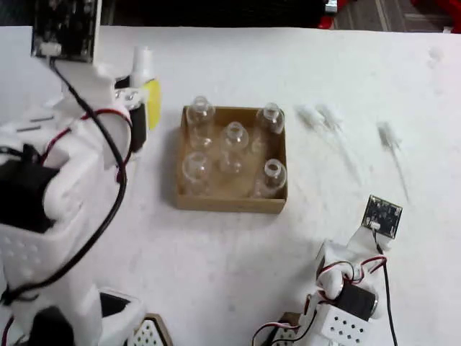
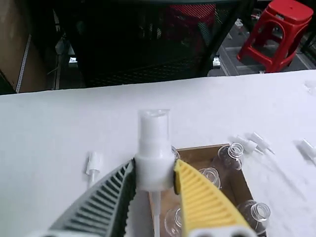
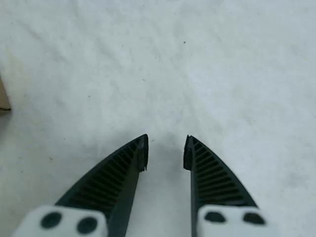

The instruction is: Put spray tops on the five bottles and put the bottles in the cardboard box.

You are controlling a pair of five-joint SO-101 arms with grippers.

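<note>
White desk (image 1: 216, 274), with dark mesh (image 2: 148, 44) and a red stool (image 2: 276, 29) in the room behind.
The left gripper (image 2: 154, 168), raised above the desk, is clamped on an upright spray top (image 2: 154, 131). Below it and just to its right sits the box (image 1: 230, 204) holding five uncapped bottles (image 1: 234, 137). Loose tops (image 1: 317, 115) lie farther right. The right gripper (image 3: 165, 150) points down at bare desk, slightly parted, holding nothing.
</note>
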